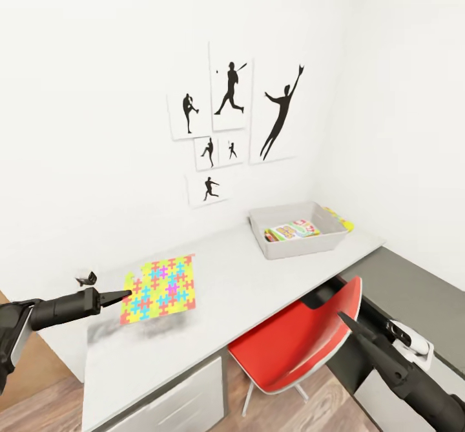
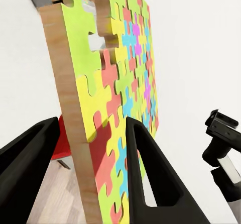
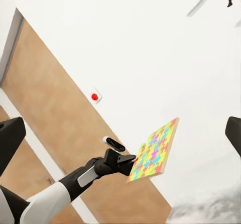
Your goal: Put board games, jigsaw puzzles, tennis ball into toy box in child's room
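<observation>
A jigsaw puzzle (image 1: 161, 288) of yellow, blue, red and green pieces hangs just above the table (image 1: 258, 277), with my left gripper (image 1: 126, 296) shut on its near edge. In the left wrist view the two black fingers (image 2: 150, 169) clamp the slab (image 2: 120, 83) by its thickness. In the right wrist view the puzzle (image 3: 153, 156) is held out from the left gripper (image 3: 128, 163). The grey toy box (image 1: 290, 248) stands at the table's far right with board games (image 1: 294, 230) inside. My right gripper (image 1: 345, 319) is open, low by the red chair.
A red chair (image 1: 303, 341) is tucked under the table's front edge. A lower dark-grey-topped cabinet (image 1: 407, 283) runs along the right wall. A yellow flat thing (image 1: 342, 219) peeks out behind the toy box. White drawers (image 1: 187, 400) sit below the table's near end.
</observation>
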### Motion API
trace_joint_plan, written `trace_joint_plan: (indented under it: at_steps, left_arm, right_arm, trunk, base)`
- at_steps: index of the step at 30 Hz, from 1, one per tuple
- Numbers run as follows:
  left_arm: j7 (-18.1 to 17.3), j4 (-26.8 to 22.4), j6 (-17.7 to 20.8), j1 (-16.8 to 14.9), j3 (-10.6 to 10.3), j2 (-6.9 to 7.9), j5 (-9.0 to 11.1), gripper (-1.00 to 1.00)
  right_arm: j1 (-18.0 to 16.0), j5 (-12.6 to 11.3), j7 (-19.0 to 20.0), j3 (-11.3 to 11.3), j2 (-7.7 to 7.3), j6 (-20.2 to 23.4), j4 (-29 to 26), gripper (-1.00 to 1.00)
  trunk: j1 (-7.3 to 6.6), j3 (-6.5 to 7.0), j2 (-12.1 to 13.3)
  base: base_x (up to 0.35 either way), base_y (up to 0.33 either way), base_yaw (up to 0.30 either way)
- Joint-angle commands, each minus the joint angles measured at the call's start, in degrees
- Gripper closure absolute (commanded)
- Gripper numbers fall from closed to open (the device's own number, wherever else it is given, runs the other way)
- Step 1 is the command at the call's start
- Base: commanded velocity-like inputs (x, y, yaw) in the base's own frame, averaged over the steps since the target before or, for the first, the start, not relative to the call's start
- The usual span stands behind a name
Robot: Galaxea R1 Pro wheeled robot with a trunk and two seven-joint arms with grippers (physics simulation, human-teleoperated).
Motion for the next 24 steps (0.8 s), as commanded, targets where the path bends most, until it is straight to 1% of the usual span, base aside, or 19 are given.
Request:
trace_joint_plan:
  at_steps: [1,9,13,17,19,21,22,24]
  left_arm:
    - [-0.3,0.0,0.6,0.0,0.0,0.00,0.0,1.00]
    - [-0.3,-0.1,0.5,0.0,0.1,0.07,0.0,1.00]
    - [-0.3,-1.5,0.5,0.1,0.2,0.14,0.0,1.00]
    - [-0.3,-3.4,1.0,0.1,0.4,-0.16,0.0,1.00]
    - [-0.3,-4.2,2.1,-0.2,0.3,-0.21,0.0,1.00]
    - [-0.3,-4.9,4.7,-0.5,0.3,-0.29,-0.1,1.00]
    - [-0.3,-5.1,5.1,-0.7,0.2,-0.30,-0.1,1.00]
    - [-0.3,-5.9,6.3,-2.3,0.2,-0.65,-0.1,1.00]
  right_arm:
    - [0.0,-0.3,0.0,0.0,-0.02,0.6,0.0,-1.00]
    - [0.0,-0.3,0.0,0.0,-0.09,0.6,0.0,-1.00]
    - [0.0,-0.3,0.0,-0.2,-0.11,0.6,0.0,-1.00]
    - [0.0,-0.3,0.0,-1.8,-0.14,0.7,0.5,-1.00]
    - [0.1,-0.4,0.1,-2.4,-0.15,0.8,0.9,-1.00]
    - [0.3,-0.4,0.9,-3.4,-0.19,0.8,1.2,-1.00]
    - [0.4,-0.4,1.3,-3.7,-0.21,0.8,1.3,-1.00]
    - [0.7,-0.4,3.0,-5.4,-0.20,0.8,1.5,-1.00]
  trunk:
    - [0.06,-0.03,-0.1]
    - [0.06,0.58,-0.1]
    - [0.06,0.89,-0.1]
    - [0.06,1.19,-0.1]
    - [0.06,1.34,-0.1]
    - [0.06,1.49,-0.1]
    - [0.06,1.57,-0.1]
    - [0.06,1.72,-0.1]
  base:
    - [0.200,-0.243,-0.201]
    - [0.190,-0.243,-0.202]
    - [0.104,-0.146,-0.202]
    - [0.021,-0.029,-0.202]
    - [0.006,-0.009,-0.202]
    - [0.003,-0.004,-0.202]
    - [0.002,-0.003,-0.202]
    - [0.001,-0.001,-0.202]
